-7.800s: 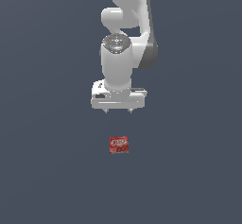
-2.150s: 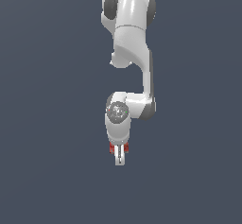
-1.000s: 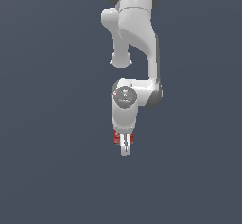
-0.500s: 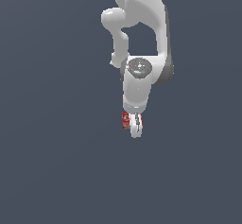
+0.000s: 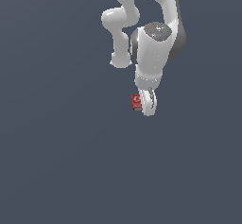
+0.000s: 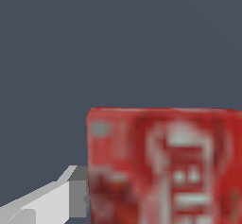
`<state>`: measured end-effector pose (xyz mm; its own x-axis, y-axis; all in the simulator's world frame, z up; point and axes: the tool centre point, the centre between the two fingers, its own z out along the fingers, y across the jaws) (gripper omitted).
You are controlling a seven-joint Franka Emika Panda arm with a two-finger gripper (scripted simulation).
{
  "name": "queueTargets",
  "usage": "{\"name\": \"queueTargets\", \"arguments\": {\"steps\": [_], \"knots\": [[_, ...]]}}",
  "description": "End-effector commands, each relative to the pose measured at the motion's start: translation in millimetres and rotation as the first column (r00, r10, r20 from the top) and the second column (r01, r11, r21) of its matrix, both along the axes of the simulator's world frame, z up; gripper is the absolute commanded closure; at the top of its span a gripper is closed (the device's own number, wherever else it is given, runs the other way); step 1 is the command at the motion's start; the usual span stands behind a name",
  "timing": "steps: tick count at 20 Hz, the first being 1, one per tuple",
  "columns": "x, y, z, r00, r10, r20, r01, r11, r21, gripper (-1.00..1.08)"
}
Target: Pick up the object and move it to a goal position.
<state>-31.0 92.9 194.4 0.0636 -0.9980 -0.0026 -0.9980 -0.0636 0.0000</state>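
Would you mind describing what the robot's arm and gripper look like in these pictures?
The arm is glossy white with rounded, bulbous links and dark grey bands at the joints. The gripper is white too, its finger pale with a grey tip. No cables show.

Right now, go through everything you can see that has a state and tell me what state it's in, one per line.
red box: held at the gripper, apparently lifted off the surface, white-marked face filling much of the wrist view.
gripper: shut on the red box, pointing down, one finger against the box's side.
arm: bent over, wrist hanging above the box.
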Motion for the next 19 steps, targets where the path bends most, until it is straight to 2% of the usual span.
{"name": "queueTargets", "arguments": {"steps": [1,10,19], "knots": [[-11,9,16,1.0,-0.001,0.0,0.001,1.0,-0.001,1.08],[-32,29,53,1.0,-0.001,0.0,0.001,1.0,-0.003,1.08],[-34,32,57,1.0,-0.001,0.0,0.001,1.0,-0.003,1.08]]}}
